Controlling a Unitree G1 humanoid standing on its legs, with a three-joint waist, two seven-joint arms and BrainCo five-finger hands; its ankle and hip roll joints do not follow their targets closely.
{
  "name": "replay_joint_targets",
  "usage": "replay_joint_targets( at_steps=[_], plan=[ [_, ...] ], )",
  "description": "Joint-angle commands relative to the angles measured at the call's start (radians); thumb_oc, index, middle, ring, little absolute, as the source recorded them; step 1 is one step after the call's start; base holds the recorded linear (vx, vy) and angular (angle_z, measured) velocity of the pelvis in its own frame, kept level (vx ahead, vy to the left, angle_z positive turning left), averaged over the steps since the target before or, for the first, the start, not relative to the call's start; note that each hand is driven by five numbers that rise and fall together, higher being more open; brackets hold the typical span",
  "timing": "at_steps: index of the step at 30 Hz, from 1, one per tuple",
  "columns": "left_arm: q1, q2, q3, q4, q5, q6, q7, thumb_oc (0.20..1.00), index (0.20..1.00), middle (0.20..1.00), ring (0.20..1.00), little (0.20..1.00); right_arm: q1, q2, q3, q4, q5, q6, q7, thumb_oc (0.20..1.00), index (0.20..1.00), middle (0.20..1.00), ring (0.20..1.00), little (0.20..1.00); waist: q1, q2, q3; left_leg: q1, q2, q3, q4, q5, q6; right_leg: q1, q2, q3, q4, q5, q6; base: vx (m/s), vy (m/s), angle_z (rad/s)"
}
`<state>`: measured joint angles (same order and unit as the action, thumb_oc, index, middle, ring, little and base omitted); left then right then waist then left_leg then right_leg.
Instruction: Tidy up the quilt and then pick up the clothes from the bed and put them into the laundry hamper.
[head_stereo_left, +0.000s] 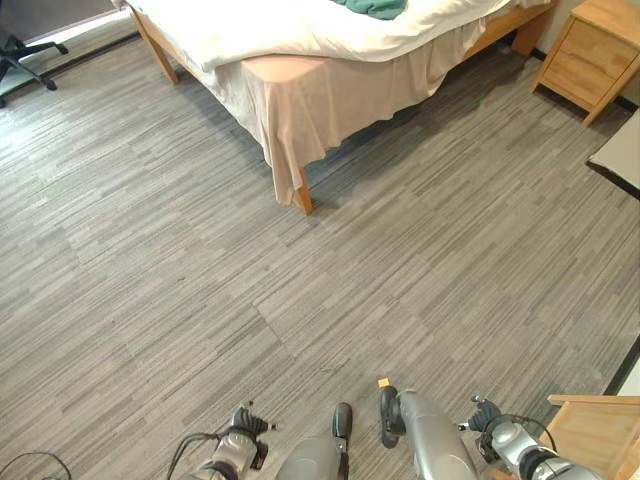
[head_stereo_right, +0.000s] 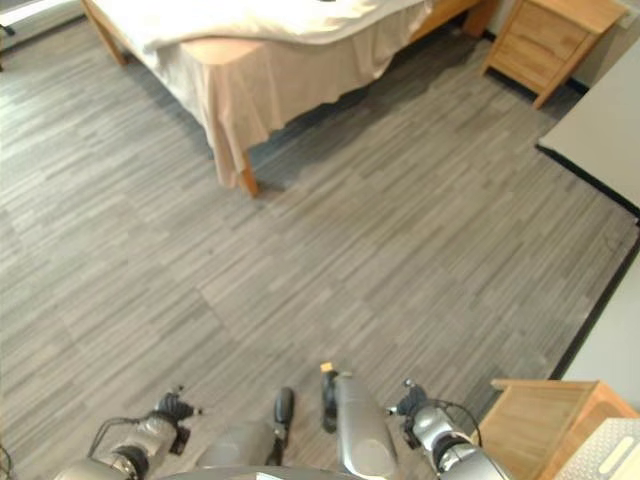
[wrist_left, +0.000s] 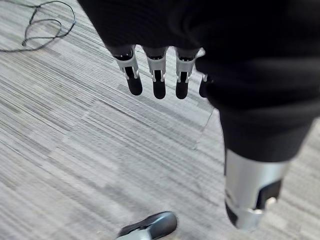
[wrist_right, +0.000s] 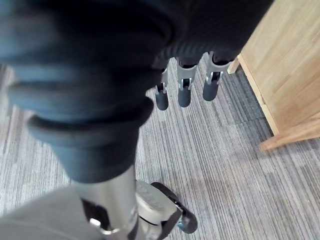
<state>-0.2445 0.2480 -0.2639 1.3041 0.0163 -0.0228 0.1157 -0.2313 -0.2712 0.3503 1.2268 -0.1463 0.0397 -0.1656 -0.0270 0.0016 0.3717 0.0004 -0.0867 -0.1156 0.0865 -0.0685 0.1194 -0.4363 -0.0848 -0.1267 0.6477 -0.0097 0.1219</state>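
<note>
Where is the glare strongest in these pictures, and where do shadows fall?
Left eye view: the white quilt glares, its folds nearly washed out; a soft shadow darkens the floor beside the hanging bed sheet. Right eye view: the same glare on the quilt.

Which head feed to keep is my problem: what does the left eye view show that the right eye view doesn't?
Left eye view adds: the teal clothes lying on the white quilt, and a black office chair in the far left corner.

Right eye view adds: a white ribbed object at the lower right, which I cannot identify.

Both share: the bed with its peach sheet hanging over the corner, the wooden nightstand, the grey floor and a light wooden piece of furniture near the robot's right.
</note>
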Motion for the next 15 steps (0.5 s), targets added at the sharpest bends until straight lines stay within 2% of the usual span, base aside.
replay_joint_targets(
  at_steps=[1,2,3,5,6,7,8,9,10,11,12,13,14,15],
  plan=[
    [0.052,0.025,-0.006,0.030,0.008,-0.008,0.010,1.000,1.000,1.000,1.000,1.000,0.039,0.013,0.001,0.010,0.041,-0.011,-0.022,1.000,1.000,1.000,1.000,1.000,-0.017,-0.040,-0.028,0.165,0.009,-0.080,-0.111,-0.131,-0.092,0.094,-0.024,-0.061,-0.481,0.041,0.018,0.46,-0.059,0.08],
    [0.053,0.025,-0.005,0.042,0.018,-0.009,0.004,1.000,1.000,1.000,1.000,1.000,0.058,0.015,-0.009,0.017,0.047,-0.009,-0.022,1.000,1.000,1.000,1.000,1.000,-0.037,-0.034,-0.029,0.226,0.031,-0.092,-0.141,-0.157,-0.102,0.099,0.005,-0.062,-0.602,0.073,0.022,0.60,-0.063,0.17],
    [0.059,0.024,0.000,0.050,0.031,-0.011,-0.001,1.000,1.000,1.000,1.000,1.000,0.079,0.016,-0.021,0.025,0.048,-0.006,-0.020,1.000,1.000,1.000,1.000,1.000,-0.050,-0.034,-0.040,0.244,0.039,-0.094,-0.149,-0.169,-0.114,0.081,0.007,-0.058,-0.657,0.087,0.036,0.62,-0.048,0.22],
    [0.074,0.028,0.001,0.072,0.050,-0.012,-0.009,1.000,1.000,1.000,1.000,1.000,0.120,0.009,-0.031,0.046,0.049,-0.003,-0.017,1.000,1.000,1.000,1.000,1.000,-0.068,-0.023,-0.071,0.276,0.058,-0.111,-0.141,-0.213,-0.127,0.075,0.022,-0.064,-0.690,0.090,0.027,0.70,-0.047,0.45],
    [0.090,0.021,0.009,0.080,0.054,-0.006,-0.008,1.000,1.000,1.000,1.000,1.000,0.130,0.003,-0.028,0.077,0.029,0.005,-0.007,1.000,1.000,1.000,1.000,1.000,-0.076,-0.003,-0.110,0.286,0.086,-0.120,-0.055,-0.225,-0.131,0.086,0.041,-0.062,-0.646,0.096,-0.011,0.62,-0.037,0.59],
    [0.090,0.021,0.009,0.080,0.054,-0.006,-0.008,1.000,1.000,1.000,1.000,1.000,0.130,0.004,-0.028,0.077,0.029,0.005,-0.007,1.000,1.000,1.000,1.000,1.000,-0.079,-0.006,-0.112,0.282,0.081,-0.123,-0.054,-0.222,-0.130,0.083,0.036,-0.063,-0.646,0.098,-0.010,0.65,-0.034,0.41],
    [0.099,0.022,0.015,0.079,0.052,-0.004,-0.008,1.000,1.000,1.000,1.000,1.000,0.128,0.000,-0.028,0.092,0.015,0.009,-0.005,1.000,1.000,1.000,1.000,1.000,-0.079,0.004,-0.128,0.264,0.088,-0.109,0.024,-0.182,-0.147,0.111,0.053,-0.061,-0.641,0.089,-0.022,0.40,-0.037,0.20],
    [0.112,0.020,0.019,0.073,0.049,-0.004,-0.007,1.000,1.000,1.000,1.000,1.000,0.134,0.001,-0.018,0.105,0.001,0.007,-0.007,1.000,1.000,1.000,1.000,1.000,-0.072,0.016,-0.139,0.225,0.089,-0.090,0.153,-0.091,-0.178,0.158,0.074,-0.063,-0.641,0.076,-0.040,0.55,-0.063,0.20],
    [0.115,0.023,0.015,0.063,0.047,-0.005,-0.009,1.000,1.000,1.000,1.000,1.000,0.130,-0.002,-0.010,0.108,-0.001,0.006,-0.006,1.000,1.000,1.000,1.000,1.000,-0.061,0.013,-0.128,0.151,0.080,-0.073,0.315,-0.014,-0.198,0.200,0.082,-0.057,-0.653,0.070,-0.053,0.55,-0.103,0.18],
    [0.094,0.036,0.002,0.026,0.033,-0.005,-0.005,1.000,1.000,1.000,1.000,1.000,0.089,-0.006,0.010,0.089,0.014,0.003,-0.007,1.000,1.000,1.000,1.000,1.000,-0.019,-0.032,-0.087,-0.038,0.011,-0.062,0.619,0.088,-0.199,0.281,0.064,-0.029,-0.674,0.054,-0.095,0.36,-0.077,0.07],
    [0.093,0.036,0.002,0.025,0.033,-0.005,-0.005,1.000,1.000,1.000,1.000,1.000,0.087,-0.005,0.009,0.090,0.014,0.003,-0.007,1.000,1.000,1.000,1.000,1.000,-0.017,-0.028,-0.085,-0.044,0.015,-0.060,0.632,0.082,-0.198,0.280,0.068,-0.029,-0.673,0.055,-0.095,0.41,-0.136,-0.37],
    [0.073,0.041,-0.008,-0.004,0.010,-0.007,0.018,1.000,1.000,1.000,1.000,1.000,0.042,-0.004,0.026,0.071,0.024,0.003,-0.028,1.000,1.000,1.000,1.000,1.000,0.029,-0.064,-0.059,-0.190,0.015,-0.009,0.734,0.036,-0.169,0.338,0.042,-0.020,-0.699,0.030,-0.097,0.19,-0.070,-0.58],
    [0.073,0.041,-0.008,-0.005,0.009,-0.007,0.018,1.000,1.000,1.000,1.000,1.000,0.042,-0.004,0.026,0.072,0.024,0.003,-0.028,1.000,1.000,1.000,1.000,1.000,0.033,-0.057,-0.056,-0.191,0.023,-0.007,0.745,0.027,-0.168,0.340,0.050,-0.018,-0.699,0.031,-0.098,0.35,-0.084,-0.58],
    [0.058,0.041,-0.012,-0.011,0.000,-0.010,0.034,1.000,1.000,1.000,1.000,1.000,0.026,-0.004,0.034,0.069,0.030,0.000,-0.038,1.000,1.000,1.000,1.000,1.000,0.058,-0.064,-0.046,-0.240,0.038,0.020,0.725,-0.009,-0.160,0.366,0.043,-0.019,-0.713,0.014,-0.093,0.28,0.017,-0.33]
  ],
)
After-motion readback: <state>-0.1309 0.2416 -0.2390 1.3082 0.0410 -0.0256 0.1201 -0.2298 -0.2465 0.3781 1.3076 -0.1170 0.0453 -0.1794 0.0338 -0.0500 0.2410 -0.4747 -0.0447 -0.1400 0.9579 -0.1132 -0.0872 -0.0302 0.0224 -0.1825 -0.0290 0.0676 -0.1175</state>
